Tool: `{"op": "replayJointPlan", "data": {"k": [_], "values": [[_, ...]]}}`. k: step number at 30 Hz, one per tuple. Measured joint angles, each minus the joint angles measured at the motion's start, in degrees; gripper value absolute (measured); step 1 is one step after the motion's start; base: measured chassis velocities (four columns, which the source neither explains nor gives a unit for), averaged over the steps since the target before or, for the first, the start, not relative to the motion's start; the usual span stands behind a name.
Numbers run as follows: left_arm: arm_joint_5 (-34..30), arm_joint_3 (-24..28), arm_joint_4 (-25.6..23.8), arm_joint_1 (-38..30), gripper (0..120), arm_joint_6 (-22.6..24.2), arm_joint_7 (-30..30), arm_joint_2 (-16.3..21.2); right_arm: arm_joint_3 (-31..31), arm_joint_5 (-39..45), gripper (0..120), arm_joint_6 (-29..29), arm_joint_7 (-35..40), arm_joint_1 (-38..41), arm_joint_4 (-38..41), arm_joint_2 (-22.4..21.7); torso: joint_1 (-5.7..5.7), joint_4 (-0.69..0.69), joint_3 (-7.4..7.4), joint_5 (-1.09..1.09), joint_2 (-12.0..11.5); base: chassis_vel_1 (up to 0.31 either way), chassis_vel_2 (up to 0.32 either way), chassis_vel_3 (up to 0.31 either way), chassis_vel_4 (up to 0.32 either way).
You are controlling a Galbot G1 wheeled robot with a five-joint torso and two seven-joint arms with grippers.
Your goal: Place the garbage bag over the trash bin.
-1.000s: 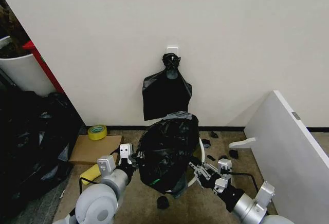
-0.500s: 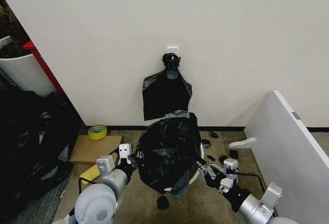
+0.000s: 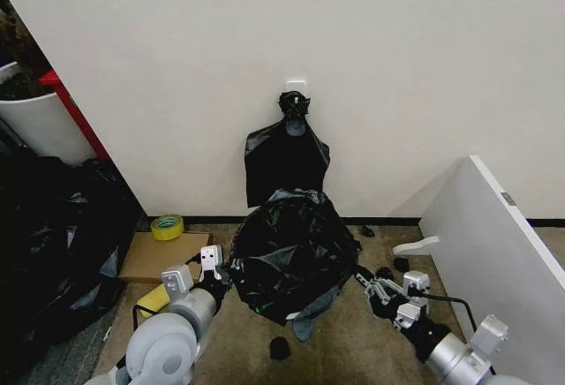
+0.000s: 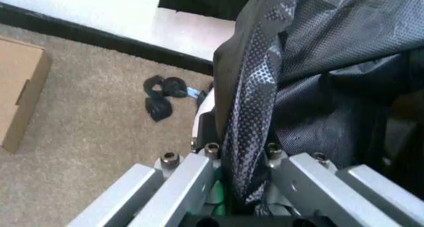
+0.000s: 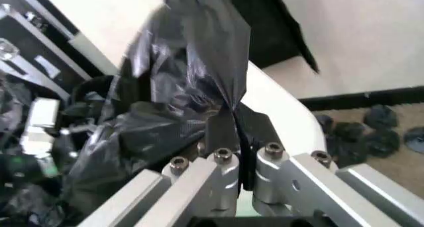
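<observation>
Both grippers pinch the bag [image 3: 291, 252] between closed fingers: the left gripper [image 4: 242, 175] clamps a fold of its left edge, the right gripper [image 5: 240, 155] a fold of its right edge. The bag is stretched wide between them, draped over the bin [image 5: 281, 108], near the wall's foot.
</observation>
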Motion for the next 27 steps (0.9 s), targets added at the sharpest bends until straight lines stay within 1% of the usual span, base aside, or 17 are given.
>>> {"op": "replayJointPlan", "data": {"k": [7,11,15,20,27], "values": [[-3.9,-0.7,-2.0,0.2,0,1.2,-0.7,0.4,-1.3,-0.6,0,0.0,-0.8,2.8,-6.9,0.3,0.00,0.00,0.00,0.01,0.0,0.000,0.000,0.000,0.000],[-5.5,-0.8,-2.6,0.2,0,1.5,-1.4,0.4,-1.9,-0.9,0,0.2,-2.1,4.0,-9.0,0.5,0.00,0.01,0.00,0.00,0.0,0.000,0.000,0.000,0.000],[-7.6,-0.9,-3.0,-0.2,0,1.9,-2.6,0.2,-3.1,-3.6,0,1.7,-4.4,6.1,-12.8,1.2,0.00,0.00,0.00,0.00,0.0,0.000,0.000,0.000,0.000],[-8.4,-0.7,-3.0,-0.6,0,1.9,-3.6,-0.3,-4.5,-6.8,0,2.9,-5.0,7.6,-15.2,2.3,0.00,0.00,0.00,0.00,0.0,0.000,0.000,0.000,0.000],[-8.5,-0.7,-2.2,-0.6,0,1.7,-4.2,-0.5,-4.6,-8.0,0,4.0,-5.1,6.2,-14.5,2.9,0.00,0.00,0.00,0.00,0.0,0.000,0.000,0.000,0.000]]}}
